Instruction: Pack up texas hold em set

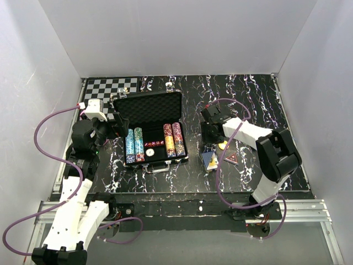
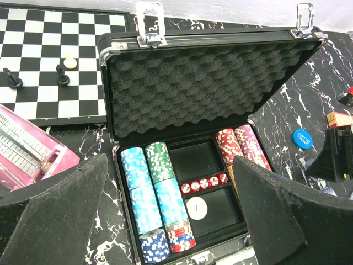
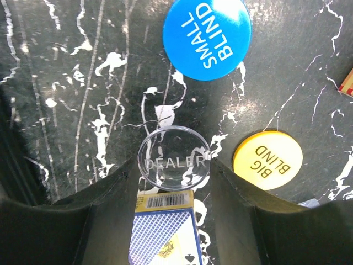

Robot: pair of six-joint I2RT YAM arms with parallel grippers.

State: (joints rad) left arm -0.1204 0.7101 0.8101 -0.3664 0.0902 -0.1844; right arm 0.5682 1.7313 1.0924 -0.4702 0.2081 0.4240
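The black case [image 1: 149, 113] lies open, its foam lid [image 2: 204, 83] raised. Chip rows [image 2: 149, 187] fill its left side and more chips [image 2: 242, 144] its right. Red dice [image 2: 204, 183] and a white button [image 2: 197, 208] lie in the middle. My left gripper [image 2: 170, 163] is open and empty, over the case's far-left corner. My right gripper [image 3: 174, 165] is shut on the clear DEALER button [image 3: 174, 158], above the blue card deck [image 3: 160, 237]. The blue SMALL BLIND button [image 3: 207, 36] and yellow BIG BLIND button [image 3: 267, 160] lie on the table. The red deck [image 1: 231, 159] lies right of the blue deck [image 1: 209, 160].
A black-and-white chessboard [image 2: 49, 61] with a few pieces lies at the far left, behind the case. A pink box [image 2: 27, 149] sits left of the case. White walls close in the table on three sides.
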